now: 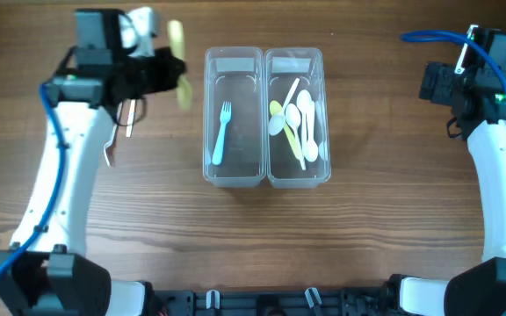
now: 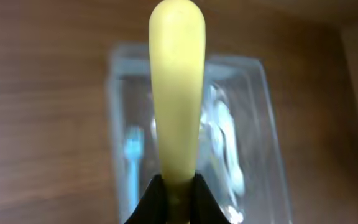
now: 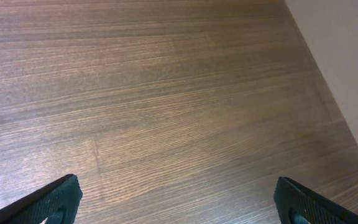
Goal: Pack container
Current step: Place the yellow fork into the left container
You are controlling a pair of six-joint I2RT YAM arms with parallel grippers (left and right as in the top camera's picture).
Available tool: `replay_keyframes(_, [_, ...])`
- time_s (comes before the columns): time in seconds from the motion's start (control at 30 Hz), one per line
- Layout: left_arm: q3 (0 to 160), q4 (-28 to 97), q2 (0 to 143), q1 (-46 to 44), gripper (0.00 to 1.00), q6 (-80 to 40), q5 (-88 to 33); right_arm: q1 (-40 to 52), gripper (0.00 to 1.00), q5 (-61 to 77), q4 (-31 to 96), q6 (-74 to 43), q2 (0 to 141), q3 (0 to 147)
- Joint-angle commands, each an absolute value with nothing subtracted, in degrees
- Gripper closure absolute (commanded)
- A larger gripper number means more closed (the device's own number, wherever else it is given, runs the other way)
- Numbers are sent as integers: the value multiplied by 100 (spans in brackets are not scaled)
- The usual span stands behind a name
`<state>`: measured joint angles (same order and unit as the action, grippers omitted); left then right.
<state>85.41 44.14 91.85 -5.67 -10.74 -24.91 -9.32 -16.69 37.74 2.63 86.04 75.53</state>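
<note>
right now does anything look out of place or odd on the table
Nothing spilled or damaged. Only stray piece: a white utensil on the wood beside the left arm, outside both containers.

Wooden worktop (image 1: 367, 237) and what I see on it

Two clear containers sit touching side by side: the left container (image 1: 234, 171) holding a blue fork (image 1: 220, 133), the right container (image 1: 298, 175) holding white and yellow-green spoons (image 1: 299, 127).

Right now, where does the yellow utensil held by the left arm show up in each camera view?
Overhead: yellow utensil sits upper left, beside the left container's top corner, blurred.
Left wrist: it fills the center, rising from the left gripper fingers.
Right wrist: not in view; only bare table.
Shared landmark: the blue fork, also seen at.
</note>
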Motion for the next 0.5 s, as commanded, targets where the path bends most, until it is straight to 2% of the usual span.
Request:
replay_keyframes(0.0, [8506,4536,9470,-1234,96,-1251,-2630,-923,0,-1643,3771,148,8608,7616])
replay_keyframes(0.2, [8503,4506,9963,-1883,96,-1570,-2222,-923,0,-1643,3771,145,8608,7616])
replay_keyframes(0.37, [8503,4462,10130,-2056,93,-1570,-2217,-923,0,-1643,3771,150,8608,7616])
replay_keyframes(0.43, [8503,4407,10130,-2040,81,-1568,-2174,-923,0,-1643,3771,150,8608,7616])
replay_keyframes(0.47, [8503,4377,10130,-2034,78,-1568,-2150,-923,0,-1643,3771,150,8608,7616])
